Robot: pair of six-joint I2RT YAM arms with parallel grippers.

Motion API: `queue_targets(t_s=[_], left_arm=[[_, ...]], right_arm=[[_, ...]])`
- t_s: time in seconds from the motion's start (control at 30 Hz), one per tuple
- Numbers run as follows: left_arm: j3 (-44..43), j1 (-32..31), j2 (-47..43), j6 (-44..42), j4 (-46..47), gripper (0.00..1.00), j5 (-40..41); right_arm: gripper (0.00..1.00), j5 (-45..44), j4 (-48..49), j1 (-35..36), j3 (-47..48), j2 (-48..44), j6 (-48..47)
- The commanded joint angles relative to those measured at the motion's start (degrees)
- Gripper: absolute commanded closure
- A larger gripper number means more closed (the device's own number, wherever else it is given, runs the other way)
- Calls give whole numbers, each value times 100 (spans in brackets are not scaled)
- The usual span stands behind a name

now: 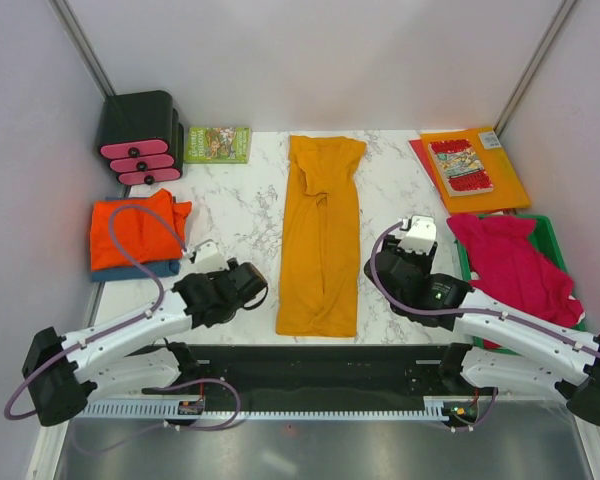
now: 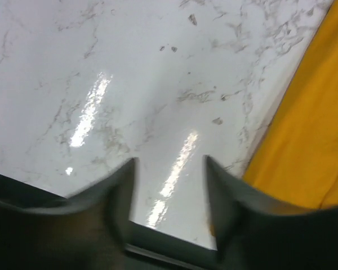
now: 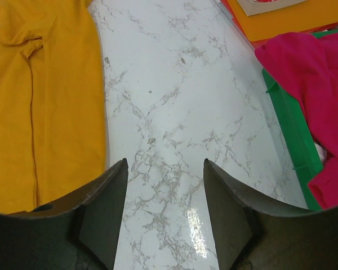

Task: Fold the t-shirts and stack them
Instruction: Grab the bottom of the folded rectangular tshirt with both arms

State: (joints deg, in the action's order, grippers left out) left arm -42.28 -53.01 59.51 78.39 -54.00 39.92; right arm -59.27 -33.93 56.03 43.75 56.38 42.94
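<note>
Nearest of all, the two arm bases sit bolted along the near edge of the marble tabletop (image 1: 240, 215), one at each side

Down the middle of the tabletop, running from its far edge almost to its near edge, lies the mustard t-shirt (image 1: 320, 240). It is flat, with its sides turned in so that it makes one long strip, and its collar end is toward the far edge. At the right edge the crimson-pink t-shirts (image 1: 515, 265) are heaped loosely in a green bin (image 1: 548, 225), unfolded. At the left edge a folded red-orange t-shirt (image 1: 135, 230) rests on a blue t-shirt (image 1: 130, 272), of which only a sliver shows

The left gripper (image 2: 170, 160) hovers over bare marble just left of the strip's near end, its fingers apart with nothing between them. The right gripper (image 3: 165, 185) hangs over bare marble between the strip and the bin, its fingers likewise spread and empty

As I judge it, the lengthwise folding of the mustard shirt is done and the crosswise fold is the step in hand. The next move calls for each gripper to come in to its own near corner of the strip, pinch every layer there, and carry the hem toward the collar evenly, so that the edges do not skew. After that it would go on the stack at the left edge
</note>
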Motion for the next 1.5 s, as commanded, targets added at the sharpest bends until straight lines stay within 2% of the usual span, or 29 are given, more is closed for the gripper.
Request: queue_targets(t_s=[0.0,0.07,0.13,0.23,0.3,0.33,0.4,0.5,0.7,0.9,1.1,1.27,1.47], left_arm=[[-235,-25,-215,-867,1041,6,-342],[-682,-25,296,-1324,831,4,-625],[-869,-25,988,-1248,611,5,-1010],[-826,-42,1431,-1212,793,7,-1688],[-475,-121,1389,-1300,1337,9,-2074],[-326,-121,1249,-1300,1496,18,-2189],[-140,-121,1151,-1370,1629,28,-2313],[9,-148,871,-1467,1629,27,-2567],[370,-253,588,-1660,1690,23,-2718],[282,-245,1413,-2064,1840,23,-3165],[563,-245,1380,-2223,2033,34,-3114],[739,-244,1581,-2249,2314,48,-3148],[897,-236,1626,-2214,2517,54,-3262]], right_arm=[[36,-182,-123,13,-6,4,180],[36,-164,-87,13,-7,57,180],[36,-94,-78,22,20,162,206],[36,11,-96,22,-15,224,294],[36,47,-87,40,-85,207,329],[36,64,-87,40,-112,198,347],[36,99,-87,48,-173,198,373],[36,205,-70,57,-235,215,408],[36,293,71,92,-270,400,452],[37,389,98,259,-218,576,671],[37,389,10,523,-288,655,979],[37,407,-17,742,-288,839,1234],[38,302,-201,927,-209,1006,1410]])
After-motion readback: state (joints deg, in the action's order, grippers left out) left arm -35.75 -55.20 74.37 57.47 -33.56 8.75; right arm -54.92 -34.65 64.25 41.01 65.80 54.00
